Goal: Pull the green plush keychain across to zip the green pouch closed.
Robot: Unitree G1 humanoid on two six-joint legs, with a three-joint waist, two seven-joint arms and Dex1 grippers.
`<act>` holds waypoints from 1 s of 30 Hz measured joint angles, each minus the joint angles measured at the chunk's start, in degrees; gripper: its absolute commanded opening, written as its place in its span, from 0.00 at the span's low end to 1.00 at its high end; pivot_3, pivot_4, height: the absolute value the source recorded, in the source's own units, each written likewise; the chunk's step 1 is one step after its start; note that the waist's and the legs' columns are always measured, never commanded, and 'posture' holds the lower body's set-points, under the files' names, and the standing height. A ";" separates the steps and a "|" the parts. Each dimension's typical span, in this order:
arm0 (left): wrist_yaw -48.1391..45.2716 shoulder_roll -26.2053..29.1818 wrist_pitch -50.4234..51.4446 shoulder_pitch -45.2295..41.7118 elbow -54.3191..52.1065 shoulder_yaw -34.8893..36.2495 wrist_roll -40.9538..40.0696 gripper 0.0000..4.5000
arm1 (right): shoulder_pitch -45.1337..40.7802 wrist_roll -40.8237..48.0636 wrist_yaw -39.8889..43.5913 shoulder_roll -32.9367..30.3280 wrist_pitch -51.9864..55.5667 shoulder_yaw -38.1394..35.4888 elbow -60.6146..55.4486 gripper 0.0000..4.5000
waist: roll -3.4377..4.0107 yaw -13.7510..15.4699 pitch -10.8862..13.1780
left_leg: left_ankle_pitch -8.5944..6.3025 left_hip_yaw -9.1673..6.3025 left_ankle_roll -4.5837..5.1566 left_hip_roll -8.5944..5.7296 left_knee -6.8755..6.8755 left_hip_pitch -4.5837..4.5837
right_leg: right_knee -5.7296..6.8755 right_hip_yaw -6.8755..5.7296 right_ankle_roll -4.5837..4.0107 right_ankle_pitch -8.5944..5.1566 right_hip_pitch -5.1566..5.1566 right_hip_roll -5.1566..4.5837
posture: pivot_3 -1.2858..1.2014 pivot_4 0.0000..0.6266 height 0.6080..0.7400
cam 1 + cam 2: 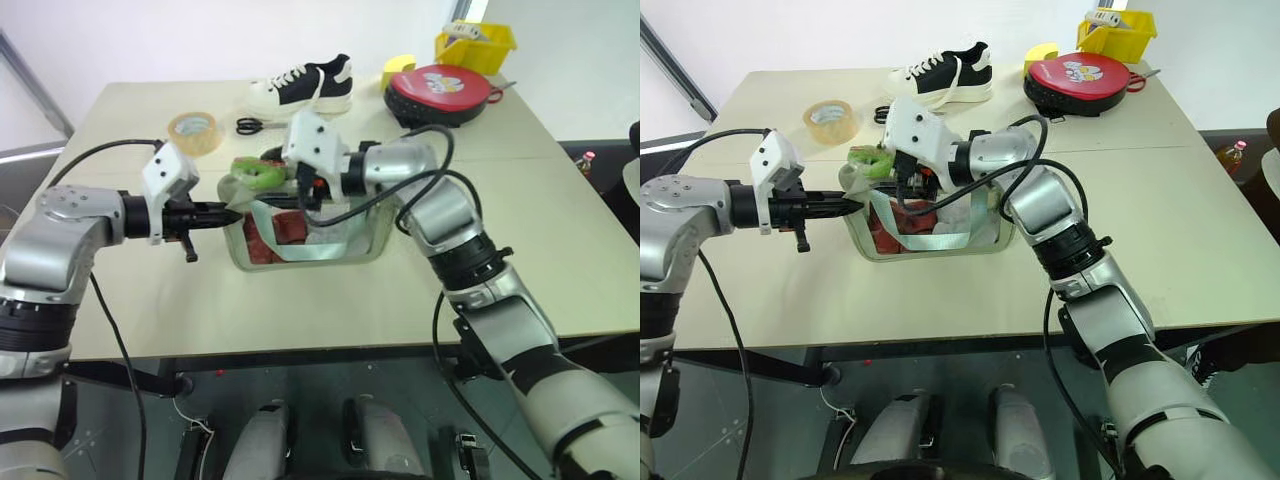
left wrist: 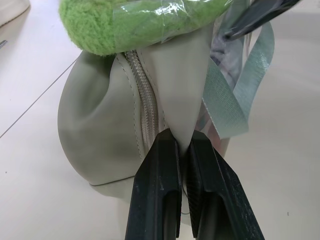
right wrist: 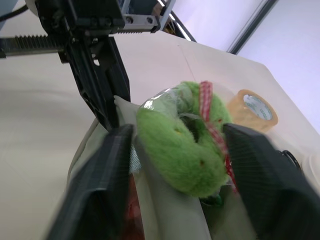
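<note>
I've got the L gripper [image 2: 182,150] pinched tight on a flap of fabric at the end of the boxy sage-green fabric pouch [image 1: 300,245] w/ clear window, which sits mid-table. That's my anchor, so the pouch won't slide when the zip gets pulled. R gripper [image 3: 175,150] reaches in from the opposite side, its 2 fingers spread either side of the fuzzy lime-green plush keychain [image 3: 182,142], wrapped in clear film w/ a red ribbon, sitting at the pouch's pinched end. Fingers look close to it but can't tell if they're gripping yet. Zip judged still open; next I'd clamp, then drag away from L.
</note>
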 measured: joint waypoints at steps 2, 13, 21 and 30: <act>0.05 0.00 0.03 -0.01 0.00 0.00 0.00 0.00 | -0.07 0.13 0.00 0.55 0.10 -0.70 0.06 0.11 | 0.00 -0.06 0.00 | 0.00 0.00 0.00 0.00 0.00 0.00 | 0.00 0.00 0.00 0.00 -0.01 0.00 | 0.52 0.24 1.00; 0.27 -0.41 0.06 -0.05 -0.01 -0.01 0.01 0.00 | -0.23 5.57 -0.67 -0.56 11.02 -6.99 -5.79 0.01 | 0.00 0.07 0.00 | 0.00 -0.01 0.01 0.00 0.00 0.00 | 0.01 0.00 0.00 0.00 0.00 0.00 | 0.52 0.24 1.00; 0.00 -0.46 -0.05 -0.07 -0.33 -0.10 0.01 0.00 | 2.66 3.08 -11.02 -12.02 15.95 -15.77 -5.32 0.01 | 0.00 0.25 0.00 | -0.03 0.00 0.05 -0.01 -0.02 -0.01 | -0.06 0.00 0.00 0.00 0.03 -0.03 | 0.52 0.24 1.00; -0.63 -0.54 -0.97 -0.86 0.30 -1.35 0.09 0.00 | 10.07 0.59 -19.16 -16.80 16.98 -18.89 -10.81 0.01 | 0.02 -0.05 0.01 | -0.14 0.02 0.25 0.01 -0.06 0.00 | 0.00 0.01 0.00 0.00 -0.02 -0.01 | 0.52 0.24 1.00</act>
